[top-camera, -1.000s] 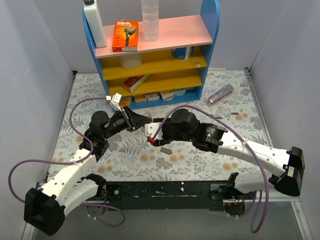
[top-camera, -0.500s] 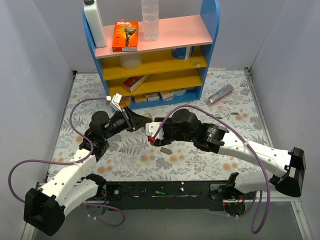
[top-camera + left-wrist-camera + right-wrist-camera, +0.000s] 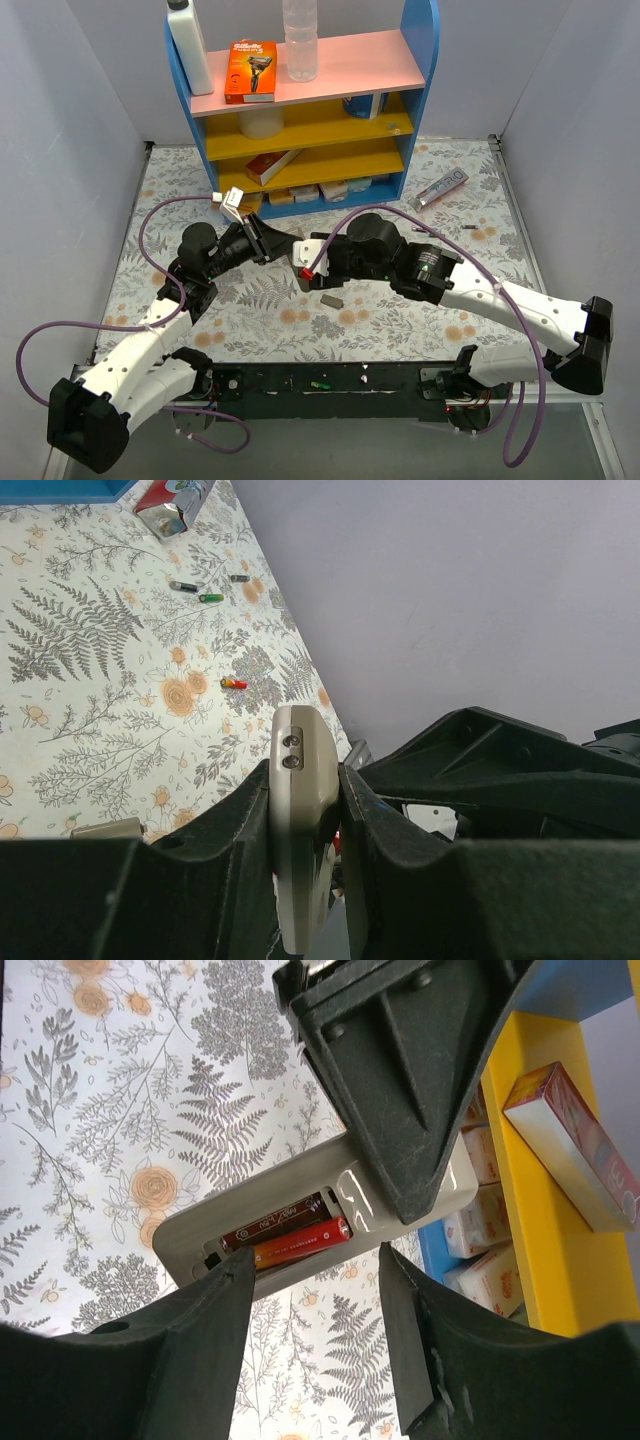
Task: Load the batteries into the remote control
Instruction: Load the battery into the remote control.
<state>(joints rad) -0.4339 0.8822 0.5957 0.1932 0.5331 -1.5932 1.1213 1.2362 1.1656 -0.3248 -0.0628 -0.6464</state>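
My left gripper (image 3: 283, 244) is shut on the remote control (image 3: 306, 255) and holds it edge-up above the table; in the left wrist view the remote (image 3: 300, 810) stands clamped between both fingers. The right wrist view shows its grey back (image 3: 250, 1210) with the compartment open and two batteries in it, a dark one (image 3: 272, 1228) and a red one (image 3: 300, 1243). My right gripper (image 3: 315, 1265) is open and empty just below the compartment, jaws wide apart. Loose batteries lie on the table: red (image 3: 234, 684), green (image 3: 210, 598), dark (image 3: 184, 585).
The loose grey cover (image 3: 330, 299) lies on the floral table under the grippers. The blue shelf unit (image 3: 300, 70) with boxes and bottles stands at the back. A silver-purple tube (image 3: 437, 188) lies at the back right. Grey walls close both sides.
My right arm has shifted slightly to the right and back from the remote. The left arm and the remote have stayed put.
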